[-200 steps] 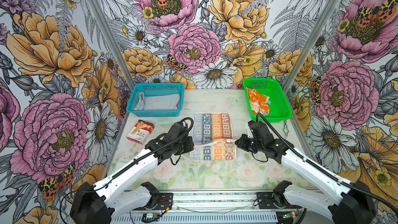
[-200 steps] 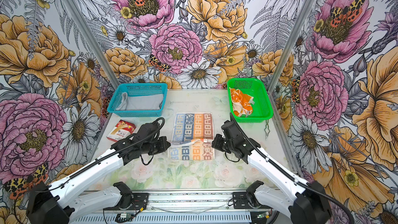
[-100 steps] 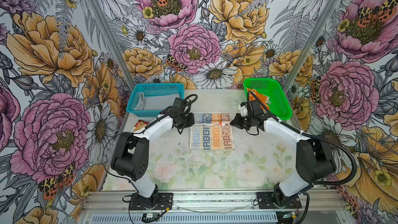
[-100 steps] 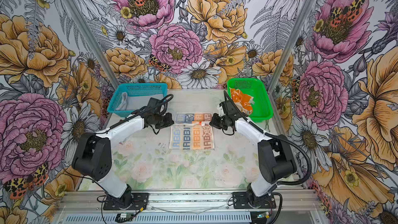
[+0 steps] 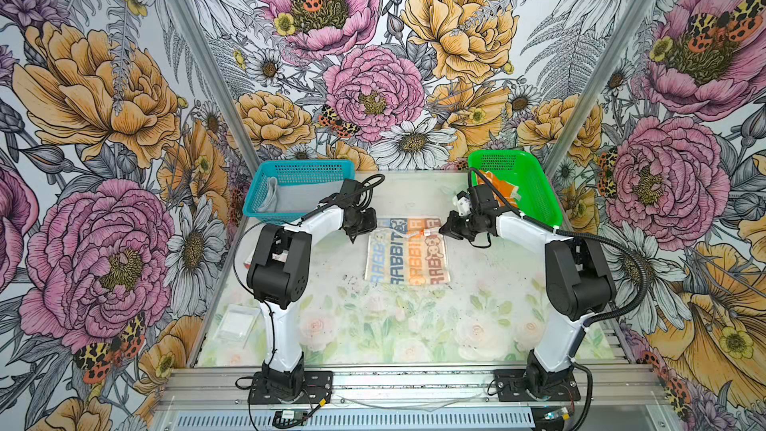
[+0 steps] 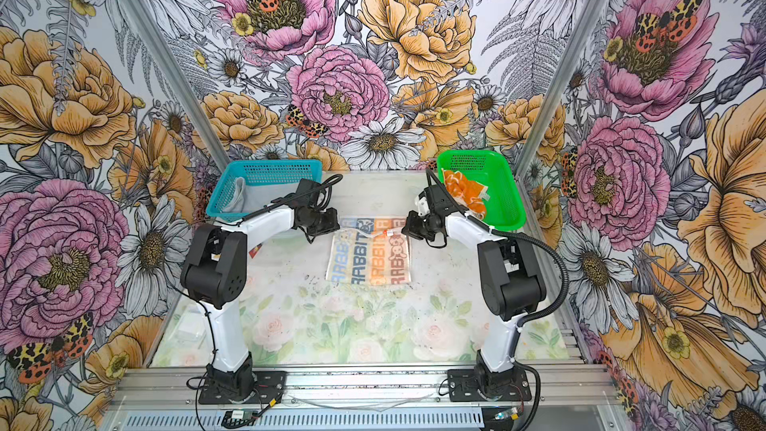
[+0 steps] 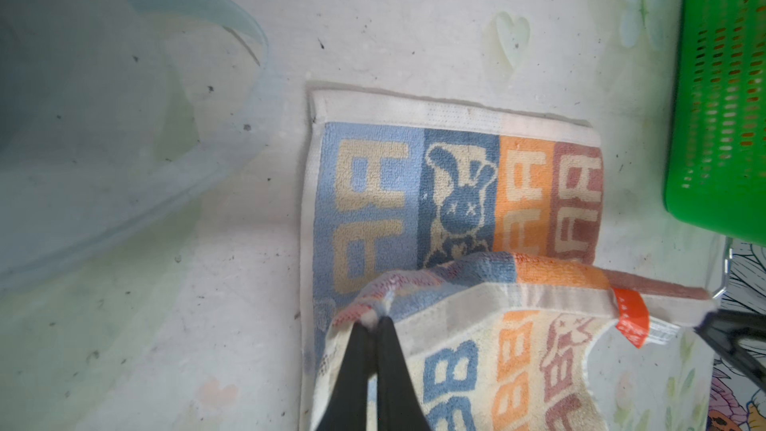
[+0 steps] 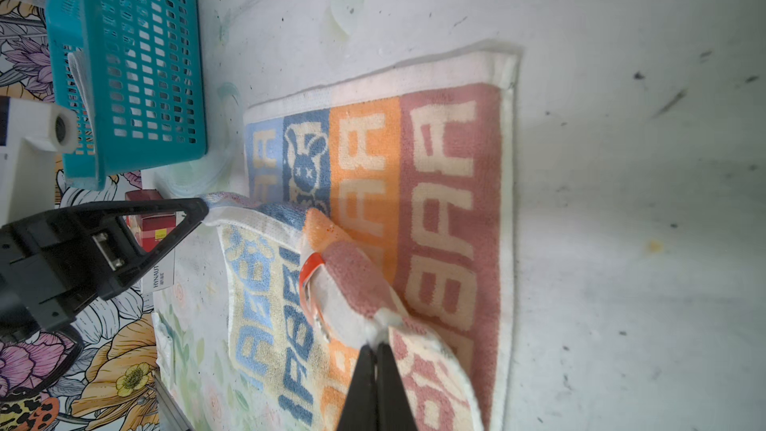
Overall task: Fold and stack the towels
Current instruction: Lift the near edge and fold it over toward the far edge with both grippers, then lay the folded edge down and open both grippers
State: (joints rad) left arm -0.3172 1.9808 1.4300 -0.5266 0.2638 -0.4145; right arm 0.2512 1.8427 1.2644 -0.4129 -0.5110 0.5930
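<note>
Nearest to the arm bases, a small white packet [image 5: 236, 323] lies on the left of the table [image 5: 414, 325]. It is not part of the job.

Further in, at the middle of the table, is the rabbit towel [image 5: 408, 261], the only towel being worked on. One half lies flat on the table and the other half is turned over it. The fold line is on the near side, and the lifted edge is held up between the two arms.

The left gripper [image 7: 375, 325] has its jaws pressed together on one corner of this lifted edge. The right gripper [image 8: 376, 350] pinches the other corner, next to the orange label. The edge sags a little between them. It hangs above the flat half and does not reach the far hem, so a strip of the flat half is uncovered.

I judge this first fold about half made. The edge must be brought to the far hem, laid down and released.

A red box [image 8: 151, 221] stands at the left, behind the left arm.

At the back, the grey towel [image 5: 298, 201] lies in the blue basket [image 5: 265, 190], and the orange towel [image 5: 499, 190] lies crumpled in the green basket [image 5: 543, 196]. Whether the grey one is folded I cannot tell. No stack exists yet, so most of the task is left.
</note>
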